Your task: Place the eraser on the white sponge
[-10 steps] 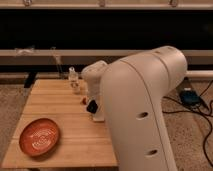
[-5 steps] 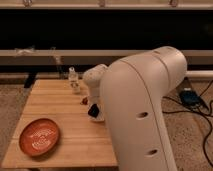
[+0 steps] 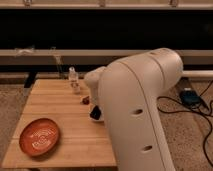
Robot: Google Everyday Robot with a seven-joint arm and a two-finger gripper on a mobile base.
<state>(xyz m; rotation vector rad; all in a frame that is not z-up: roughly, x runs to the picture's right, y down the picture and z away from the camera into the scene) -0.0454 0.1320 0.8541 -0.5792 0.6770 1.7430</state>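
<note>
Camera view: the gripper [image 3: 95, 113] hangs low over the counter [image 3: 65, 135], mostly hidden behind the arm [image 3: 137, 110]; an eraser [image 3: 94, 113] shows at it. Orange plate [image 3: 39, 136] sits front-left.

place: lab or test space | cues: wooden table [image 3: 65, 145], floor cables [image 3: 202, 112], dark window wall [image 3: 100, 30]

The gripper [image 3: 95, 113] (mostly hidden behind the arm) has shifted slightly right.

Wooden table [image 3: 65, 132], orange plate [image 3: 39, 136] front left, tool [image 3: 95, 111] over right edge
</note>
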